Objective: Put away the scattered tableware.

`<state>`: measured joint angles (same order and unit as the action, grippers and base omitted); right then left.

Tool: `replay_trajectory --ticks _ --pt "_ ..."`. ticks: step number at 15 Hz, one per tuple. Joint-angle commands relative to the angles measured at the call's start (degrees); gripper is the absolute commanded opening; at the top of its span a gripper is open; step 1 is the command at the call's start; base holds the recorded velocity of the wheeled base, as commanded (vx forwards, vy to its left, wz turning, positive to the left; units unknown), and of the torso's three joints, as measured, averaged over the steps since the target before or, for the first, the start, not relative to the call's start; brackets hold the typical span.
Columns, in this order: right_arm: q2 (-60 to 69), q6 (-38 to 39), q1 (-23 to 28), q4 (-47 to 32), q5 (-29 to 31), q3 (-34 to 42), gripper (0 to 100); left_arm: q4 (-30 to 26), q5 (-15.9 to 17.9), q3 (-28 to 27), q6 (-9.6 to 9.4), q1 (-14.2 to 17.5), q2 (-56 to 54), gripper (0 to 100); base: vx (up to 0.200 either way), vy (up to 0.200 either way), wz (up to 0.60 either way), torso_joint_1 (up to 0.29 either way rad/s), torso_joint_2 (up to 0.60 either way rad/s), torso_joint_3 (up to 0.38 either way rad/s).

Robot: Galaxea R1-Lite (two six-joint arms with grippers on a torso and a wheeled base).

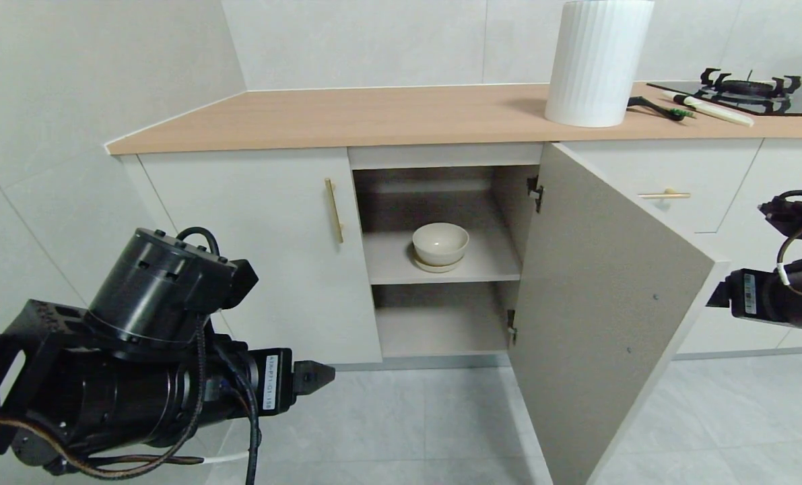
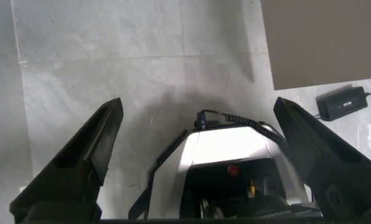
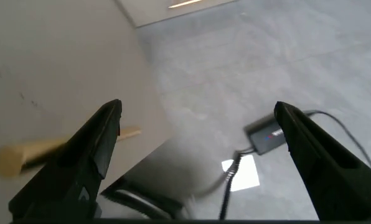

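Observation:
A cream bowl rests on a small plate on the middle shelf of the open cabinet. The cabinet door is swung wide toward me. My left gripper hangs low at the left, in front of the shut door, over the floor; in the left wrist view it is open and holds nothing. My right gripper sits just beyond the open door's outer edge. In the right wrist view it is open, beside the door's gold handle, not touching it.
On the wooden counter stand a tall white ribbed container, a black utensil and a white-handled knife, beside a gas hob. A black power adapter with its cable lies on the grey tiled floor.

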<state>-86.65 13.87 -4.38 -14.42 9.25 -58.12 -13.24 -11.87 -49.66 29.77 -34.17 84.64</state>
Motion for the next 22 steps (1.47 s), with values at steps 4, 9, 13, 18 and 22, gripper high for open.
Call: replay_trajectory --ticks 4,9,13,18,22 --pt "-3.26 4.94 -9.16 3.08 -0.02 1.96 100 -0.03 0.01 -0.17 -0.06 -0.02 -0.53 100 0.0 0.0 0.0 0.0 0.0 0.0" --pt "-9.5 8.45 -17.86 13.63 -0.29 4.07 100 0.14 -0.69 -0.35 -0.06 0.07 -0.97 100 0.0 0.0 0.0 0.0 0.0 0.0" --pt "-19.78 4.23 -19.97 18.55 -0.55 -3.31 100 0.06 -1.57 -0.61 -0.85 0.42 -2.64 100 0.0 0.0 0.0 0.0 0.0 0.0" --pt "-26.11 3.88 -21.81 18.99 -0.55 -11.66 100 1.55 -5.18 -1.05 -1.12 1.91 -3.78 100 0.0 0.0 0.0 0.0 0.0 0.0" --pt "-30.86 7.66 -21.99 26.2 -0.11 -12.63 100 1.64 -5.35 -0.87 -2.0 1.91 -4.31 100 0.0 0.0 0.0 0.0 0.0 0.0"
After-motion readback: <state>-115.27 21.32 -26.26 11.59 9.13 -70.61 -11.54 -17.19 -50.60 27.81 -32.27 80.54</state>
